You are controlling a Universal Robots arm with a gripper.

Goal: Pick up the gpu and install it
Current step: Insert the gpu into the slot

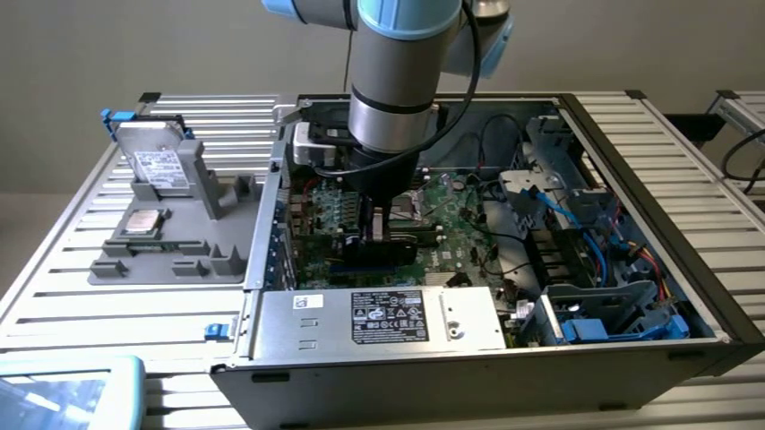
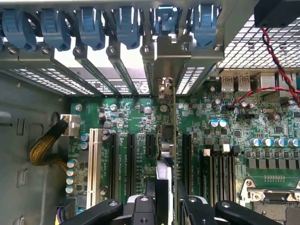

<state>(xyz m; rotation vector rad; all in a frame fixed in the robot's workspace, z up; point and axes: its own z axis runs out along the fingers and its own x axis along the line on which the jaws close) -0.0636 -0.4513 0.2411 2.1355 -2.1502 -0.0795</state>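
The gpu (image 1: 382, 249) is a thin black card held upright inside the open computer case (image 1: 669, 269), low over the green motherboard (image 1: 460, 210). My gripper (image 1: 380, 231) reaches straight down on the arm and is shut on the card's upper edge. In the wrist view the gpu (image 2: 168, 54) shows edge-on. Its silver end bracket stands against the rear slot openings under the row of blue latches (image 2: 89, 26). Its board runs down between the black expansion slots (image 2: 130, 159) to my gripper (image 2: 166, 202). Whether the card is fully seated is hidden.
A grey tray (image 1: 227, 255) at the exterior view's left holds a silver hard drive (image 1: 156, 166). The power supply (image 1: 371, 318) fills the case's near side, with blue cables (image 1: 597, 224) beside it. A yellow cable bundle (image 2: 44, 145) and red wires (image 2: 276, 61) flank the slots.
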